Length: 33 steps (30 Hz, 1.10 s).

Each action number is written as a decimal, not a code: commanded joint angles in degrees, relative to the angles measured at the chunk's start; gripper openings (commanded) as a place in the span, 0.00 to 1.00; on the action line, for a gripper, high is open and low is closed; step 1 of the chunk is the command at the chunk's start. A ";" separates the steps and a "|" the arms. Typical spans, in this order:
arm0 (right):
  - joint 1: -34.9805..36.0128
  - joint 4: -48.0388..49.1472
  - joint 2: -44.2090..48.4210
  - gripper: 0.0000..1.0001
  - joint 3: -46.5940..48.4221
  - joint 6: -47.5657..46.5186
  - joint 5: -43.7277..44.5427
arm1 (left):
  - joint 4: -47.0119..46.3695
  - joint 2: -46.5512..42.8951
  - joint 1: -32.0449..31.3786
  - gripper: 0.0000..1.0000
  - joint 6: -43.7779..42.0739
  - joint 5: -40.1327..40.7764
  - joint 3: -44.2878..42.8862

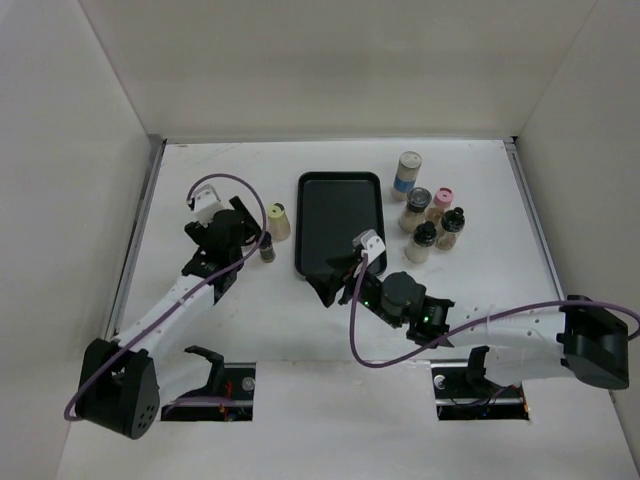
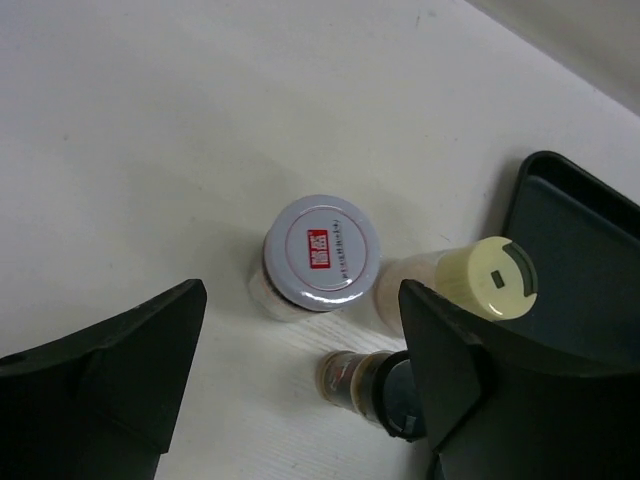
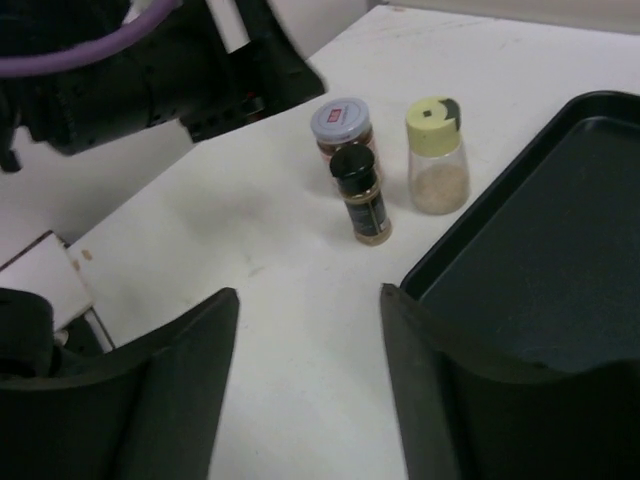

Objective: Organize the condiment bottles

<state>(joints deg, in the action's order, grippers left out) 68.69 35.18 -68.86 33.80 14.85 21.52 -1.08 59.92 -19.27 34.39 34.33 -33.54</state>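
Note:
Three condiment bottles stand left of the black tray point(image 1: 340, 195): a grey-capped jar point(image 2: 322, 250), a yellow-capped bottle point(image 2: 495, 278) and a small dark black-capped bottle point(image 2: 385, 385). My left gripper point(image 2: 302, 292) is open and empty above them, with the grey-capped jar between its fingers from above. In the top view the left gripper point(image 1: 240, 236) hides that jar. My right gripper point(image 3: 308, 293) is open and empty over bare table by the tray's near-left corner point(image 1: 338, 275). Several more bottles stand right of the tray, among them a tall blue-labelled one point(image 1: 407, 172) and a pink-capped one point(image 1: 441, 203).
The tray point(image 3: 540, 240) holds nothing. White walls enclose the table on the left, back and right. The left arm point(image 3: 150, 70) hangs to the left of the three left bottles in the right wrist view. Both arm bases sit at the near edge.

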 commanded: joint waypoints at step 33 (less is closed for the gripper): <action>0.18 4.11 -4.70 0.90 1.00 2.37 -5.96 | -10.95 10.75 2.09 0.33 -8.19 9.27 -14.97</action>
<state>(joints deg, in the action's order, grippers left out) 68.73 35.24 -72.88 33.80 16.49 16.40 -2.48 78.19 -17.63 28.58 38.72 -43.92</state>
